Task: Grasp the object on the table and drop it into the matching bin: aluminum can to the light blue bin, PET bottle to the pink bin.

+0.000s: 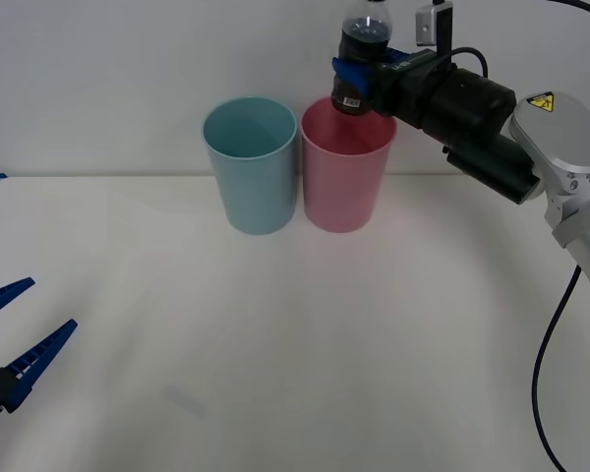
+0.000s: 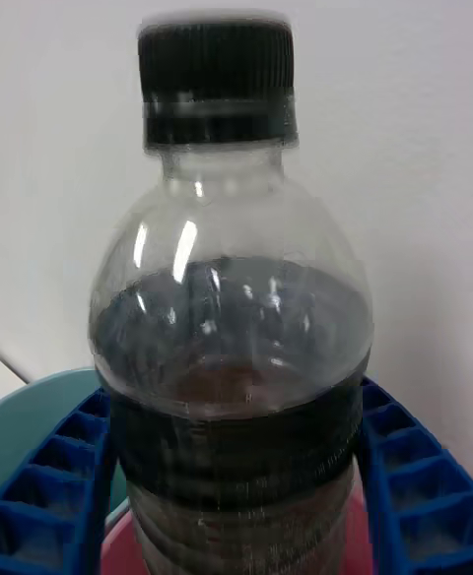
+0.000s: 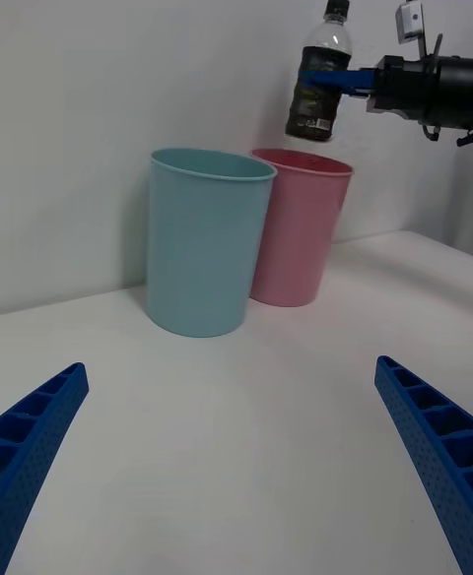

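In your front view, the right gripper (image 1: 357, 75) is clamped around the PET bottle (image 1: 362, 51), holding it upright in the air directly over the mouth of the pink bin (image 1: 346, 177). The bottle's black cap points up and its base hangs just above the pink rim, not yet inside. The light blue bin (image 1: 251, 177) stands just beside the pink one on its left, the two nearly touching, both at the far side of the white table (image 1: 295, 344). Your left gripper (image 1: 5, 339) is held well up in the air at the near left corner of the table, well apart from the bins, with its blue fingers spread and nothing between them.

In your right wrist view, the bottle (image 2: 232, 339) is seen close up. You can see the black cap, the clear shoulder and the dark label, with the ribbed blue fingers (image 2: 59, 486) pressed against the label on both sides. Pink bin rim (image 2: 118, 545) shows below the bottle, and a slice of the light blue bin (image 2: 39, 417) lies behind one finger.

In your left wrist view, the two blue fingers (image 3: 34, 437) stand wide apart over the bare table (image 3: 236, 437). Beyond them the light blue bin (image 3: 202, 240) stands in front of the pink bin (image 3: 301, 230), and the right gripper (image 3: 320, 78) holds the bottle (image 3: 320, 73) above the pink bin's opening, tilted slightly.
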Available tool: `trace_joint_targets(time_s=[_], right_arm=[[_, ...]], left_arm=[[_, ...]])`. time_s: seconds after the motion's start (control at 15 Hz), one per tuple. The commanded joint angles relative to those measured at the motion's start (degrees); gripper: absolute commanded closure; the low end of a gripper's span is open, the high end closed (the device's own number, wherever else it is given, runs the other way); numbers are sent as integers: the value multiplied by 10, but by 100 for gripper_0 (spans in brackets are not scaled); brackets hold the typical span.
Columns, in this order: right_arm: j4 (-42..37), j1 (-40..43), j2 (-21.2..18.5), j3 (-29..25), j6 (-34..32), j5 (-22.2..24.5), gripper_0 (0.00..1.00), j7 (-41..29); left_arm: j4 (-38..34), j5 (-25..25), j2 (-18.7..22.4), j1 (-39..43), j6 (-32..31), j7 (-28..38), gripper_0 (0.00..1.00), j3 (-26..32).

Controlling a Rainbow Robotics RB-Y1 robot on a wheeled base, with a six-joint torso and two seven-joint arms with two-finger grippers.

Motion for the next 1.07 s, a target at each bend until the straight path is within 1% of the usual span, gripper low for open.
trace_joint_targets(time_s=[0.07, 0.2, 0.33, 0.67, 0.87, 1.07], right_arm=[[-1, 2, -2, 0, -3, -4, 0, 4], [-9, 11, -2, 0, -7, -15, 0, 8], [-46, 40, -8, -11, -6, -18, 0, 10], [-171, 151, -35, -34, -7, -20, 0, 11], [-229, 212, -48, -50, -8, -26, 0, 12], [-282, 283, -53, -80, -21, -26, 0, 21]], left_arm=[[0, 0, 0, 0, 0, 0, 0, 0], [0, 0, 0, 0, 0, 0, 0, 0], [0, 0, 0, 0, 0, 0, 0, 0], [0, 0, 0, 0, 0, 0, 0, 0], [0, 0, 0, 0, 0, 0, 0, 0], [0, 0, 0, 0, 0, 0, 0, 0]])
